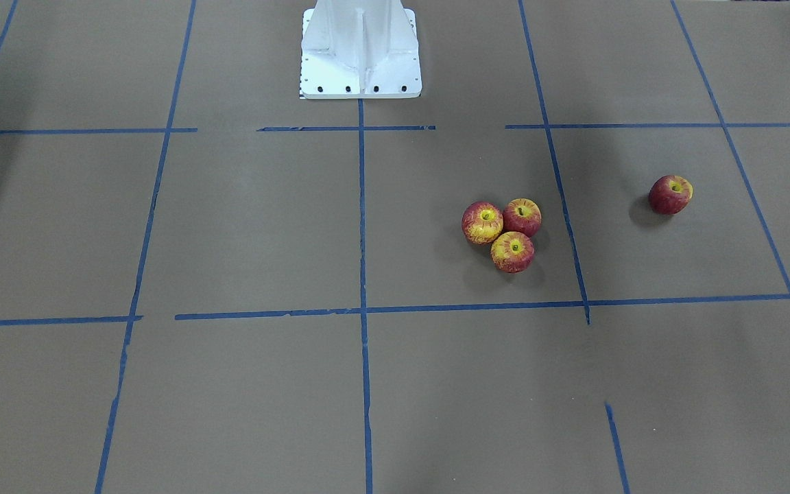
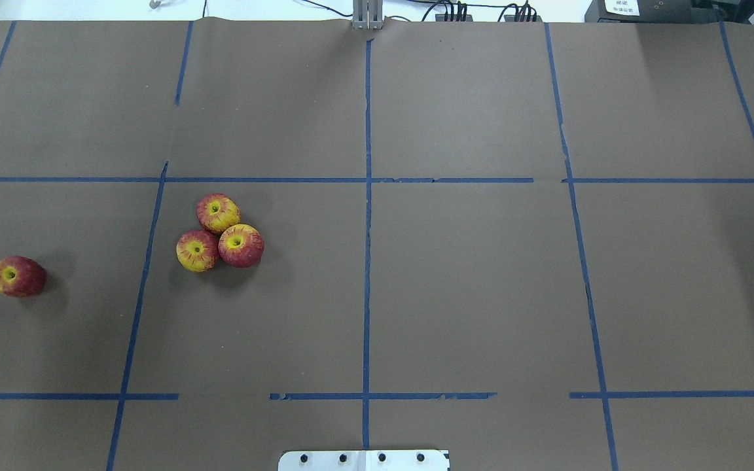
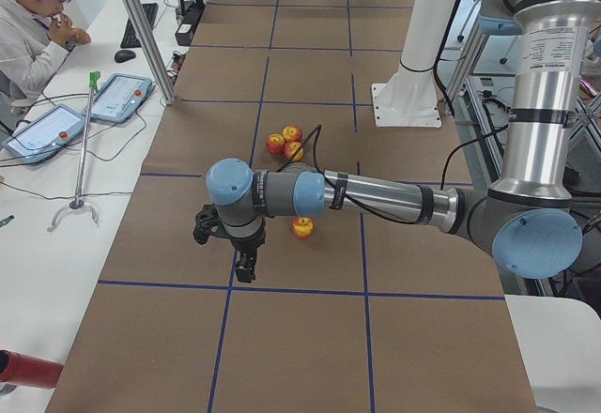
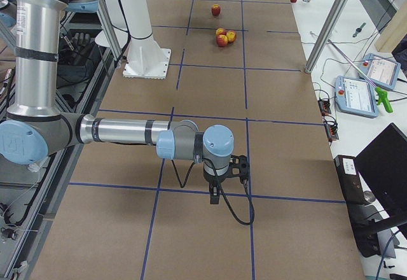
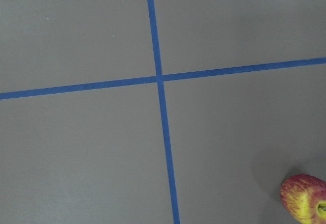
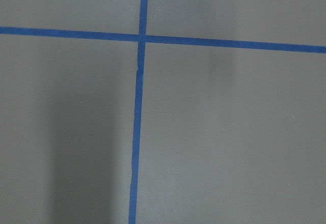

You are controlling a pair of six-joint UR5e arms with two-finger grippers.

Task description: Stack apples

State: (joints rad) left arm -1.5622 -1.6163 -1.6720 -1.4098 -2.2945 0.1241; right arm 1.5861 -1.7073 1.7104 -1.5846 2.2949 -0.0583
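Note:
Three apples, red streaked with yellow, touch in a cluster on the brown table: one (image 1: 482,221), one (image 1: 522,217), one (image 1: 512,251). The cluster shows in the overhead view (image 2: 220,234). A darker apple (image 1: 670,194) lies alone on the robot's left side (image 2: 17,276) and at the lower right corner of the left wrist view (image 5: 305,198). My left gripper (image 3: 244,267) hangs above the table near this lone apple (image 3: 302,227). My right gripper (image 4: 216,194) hangs far from the apples. I cannot tell whether either is open or shut.
Blue tape lines (image 2: 367,229) divide the table into squares. The white robot base (image 1: 361,55) stands at the table's middle edge. An operator (image 3: 33,28) sits at a side desk with tablets (image 3: 117,97). A metal post (image 3: 141,28) stands beside the table.

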